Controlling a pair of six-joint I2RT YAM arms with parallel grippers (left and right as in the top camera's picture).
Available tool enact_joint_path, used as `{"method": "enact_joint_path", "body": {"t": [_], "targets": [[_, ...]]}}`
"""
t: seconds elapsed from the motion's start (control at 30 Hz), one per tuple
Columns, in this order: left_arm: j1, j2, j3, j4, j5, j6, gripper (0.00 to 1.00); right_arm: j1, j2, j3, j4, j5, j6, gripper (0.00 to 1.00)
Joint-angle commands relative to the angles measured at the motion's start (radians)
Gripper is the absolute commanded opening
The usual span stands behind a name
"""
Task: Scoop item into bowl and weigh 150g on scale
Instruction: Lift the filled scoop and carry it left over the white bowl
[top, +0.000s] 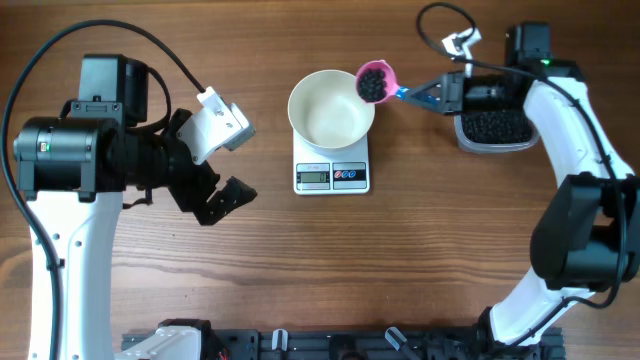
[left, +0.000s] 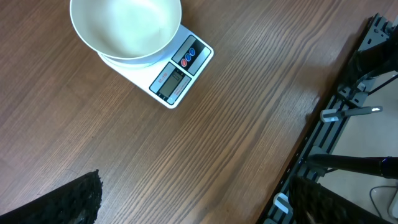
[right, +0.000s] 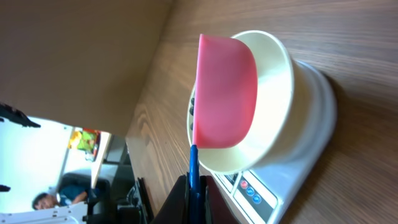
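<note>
Pink scoop (right: 227, 93) fills the right wrist view, its blue handle (right: 193, 168) clamped edge-on in the right pincer (right: 194, 202), whose jaws are closed tight on it. From overhead the scoop carries a small load of the item (top: 373, 84) and hangs over the rim of the bowl (top: 318, 125) on the side toward the clear tub (top: 495, 147), where the rest of the black heap lies. The bowl sits on the scale (top: 332, 176) and looks empty, so the weighing has hardly begun by this judgement.

The step in hand seems to be the tip-out. To do it well, the scoop should travel further in over the bowl's middle before the wrist rolls, since round pieces poured at the rim are likely to bounce out onto the surface (top: 420, 260). A slow, low roll would help. The scale's display cannot be read here.

The left pincer (top: 222, 200) hangs well apart from the scale, jaws spread wide and holding nothing.
</note>
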Motion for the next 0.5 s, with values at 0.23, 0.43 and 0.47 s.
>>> {"method": "enact_joint_path", "body": {"t": [0.23,0.43,0.47], "targets": [[0.006,-0.009,0.011,-0.001,-0.003,0.012,1.00,0.102,-0.082,0.019,0.082,0.182,-0.015,0.04],[0.006,-0.009,0.011,-0.001,-0.003,0.012,1.00,0.153,-0.097,0.019,0.097,0.282,-0.035,0.04],[0.006,-0.009,0.011,-0.001,-0.003,0.012,1.00,0.162,-0.097,0.019,0.097,0.292,-0.036,0.04]]}}
